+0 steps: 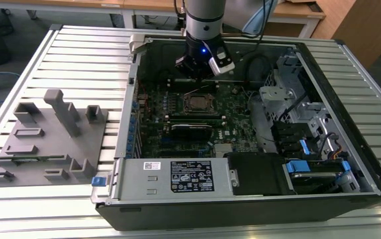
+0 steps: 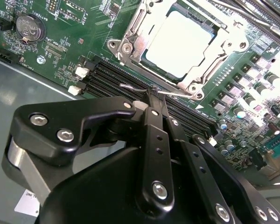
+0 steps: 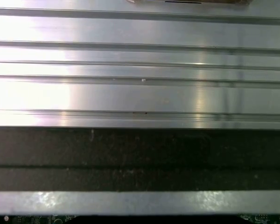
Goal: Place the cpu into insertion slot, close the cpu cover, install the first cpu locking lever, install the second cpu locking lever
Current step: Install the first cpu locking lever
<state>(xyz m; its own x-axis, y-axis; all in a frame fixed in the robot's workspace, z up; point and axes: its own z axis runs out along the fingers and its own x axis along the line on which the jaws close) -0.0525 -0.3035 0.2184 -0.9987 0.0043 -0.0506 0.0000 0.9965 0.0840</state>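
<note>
— The gripper [image 1: 202, 65] hangs inside the open case [image 1: 349, 199], at its far end. It is over the green board [image 1: 152, 107].

— Is it wide or narrow?

— Narrow. In the second wrist view its two black fingers [image 2: 151, 126] are pressed side by side. I can see no gap and nothing held between them.

— Where is the cpu?

— The cpu [image 2: 177, 44] lies flat in its slot on the board. In the exterior view it is just on the near side of the gripper.

— And the cover?

— The cover [image 2: 213, 53] is down. It sits like a metal frame around the cpu, and the cpu's pale top shows through the big window.

— What is close to the tips?

— A thin shiny wire [image 2: 129, 87] lies beside the tips, at the edge of the cover. Another one is on the other side. They run over the long black slots [image 2: 107, 81]. I cannot tell if the tips touch them.

— Anything else?

— A round battery [image 2: 28, 28] sits on the board, well away from the cpu. On the exterior view's left, a grey rack [image 1: 44, 139] stands on the ribbed table [image 1: 77, 50], beside the case. A silver box [image 1: 177, 177] fills the near end of the case.
</note>
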